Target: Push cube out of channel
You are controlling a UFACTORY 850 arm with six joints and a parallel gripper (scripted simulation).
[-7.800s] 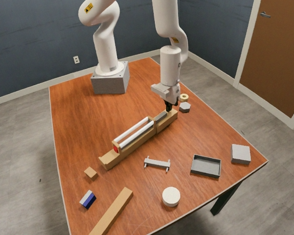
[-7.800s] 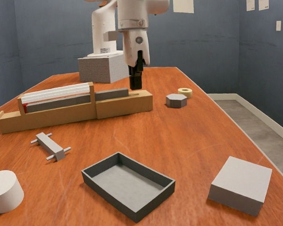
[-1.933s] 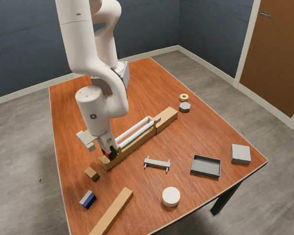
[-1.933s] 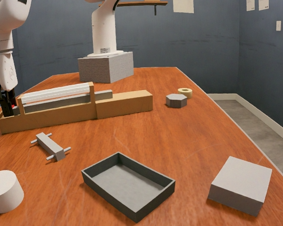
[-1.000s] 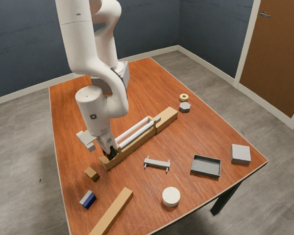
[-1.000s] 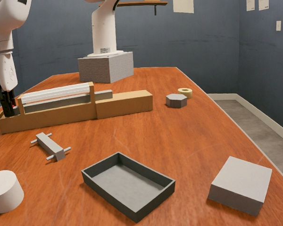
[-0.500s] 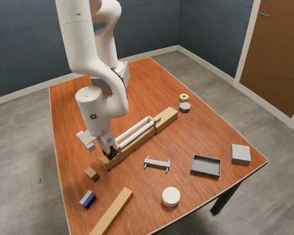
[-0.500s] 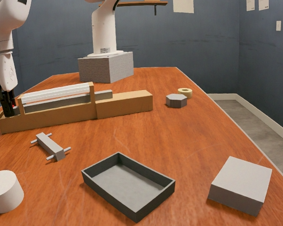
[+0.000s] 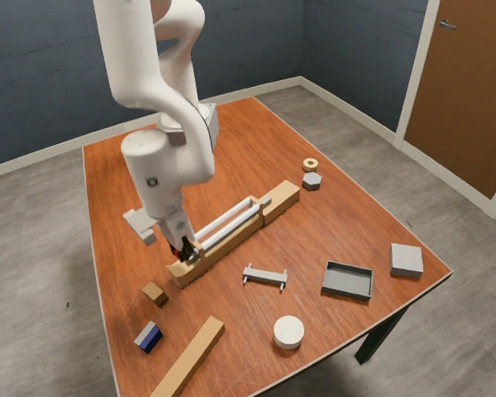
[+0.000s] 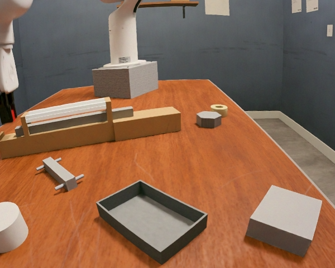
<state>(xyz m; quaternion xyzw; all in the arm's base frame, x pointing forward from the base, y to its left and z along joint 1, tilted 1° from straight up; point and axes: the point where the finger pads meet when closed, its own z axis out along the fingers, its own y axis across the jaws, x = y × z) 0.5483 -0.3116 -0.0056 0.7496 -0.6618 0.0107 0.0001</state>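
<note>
Fingers of the gripper (image 9: 183, 251) were clenched on the red cube (image 9: 180, 255), which I could only glimpse as a sliver of red between them. In my top view it hung over the ledge end of the channel (image 9: 222, 243). From the exterior view I saw the gripper (image 10: 3, 110) left of that end, roughly level with the white roof (image 10: 65, 109). A grey rod (image 10: 75, 119) lay through the channel, one tip poking onto the ledge, the other sticking out towards the tan block (image 10: 147, 121).

White arm (image 9: 154, 77) bent downward, hand (image 9: 183, 252) vertical, fingers clamped on something red.
</note>
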